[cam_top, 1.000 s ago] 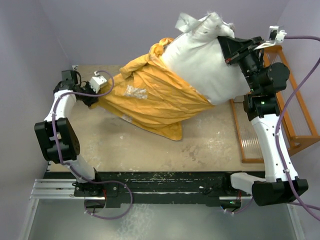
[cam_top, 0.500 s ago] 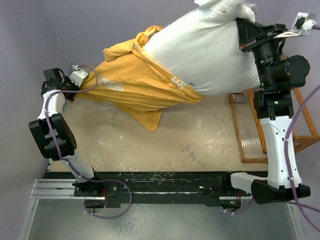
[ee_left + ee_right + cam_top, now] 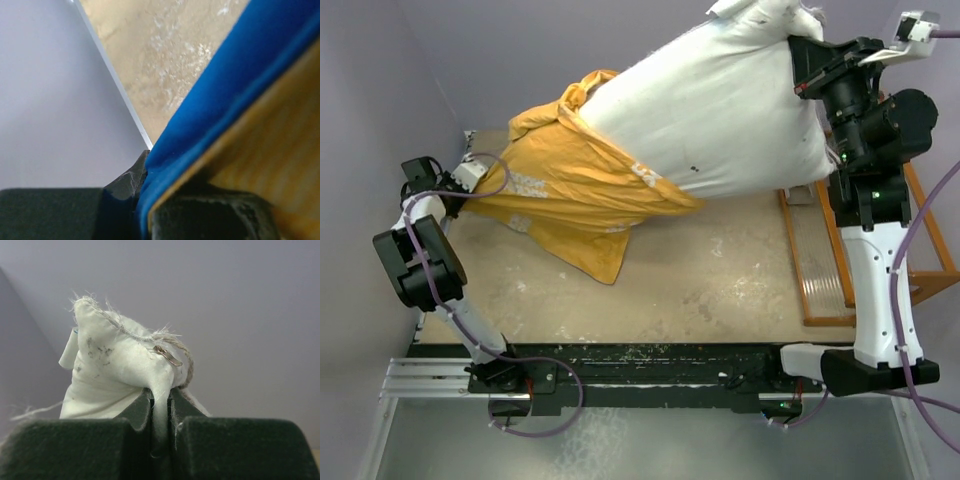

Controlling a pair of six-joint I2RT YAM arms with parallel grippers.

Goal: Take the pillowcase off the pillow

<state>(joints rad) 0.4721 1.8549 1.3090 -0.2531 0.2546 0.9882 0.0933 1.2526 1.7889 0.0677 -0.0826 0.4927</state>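
— Left jaws?
— Clamped on the hem of the pillowcase (image 3: 570,195), at the far left edge of the worktop (image 3: 740,270).
— Right jaws?
— Pinching a corner of the pillow (image 3: 720,110), held high at the right; lower end tucked inside the orange, inside-out cloth.

Pillow (image 3: 720,110) half out of its pillowcase (image 3: 570,190), slung between my arms.
Plump, white and speckled, it hangs tilted from my right gripper (image 3: 160,401); the yellow-orange sack sleeves its lower left end, blue hem pinched in my left gripper (image 3: 147,200).
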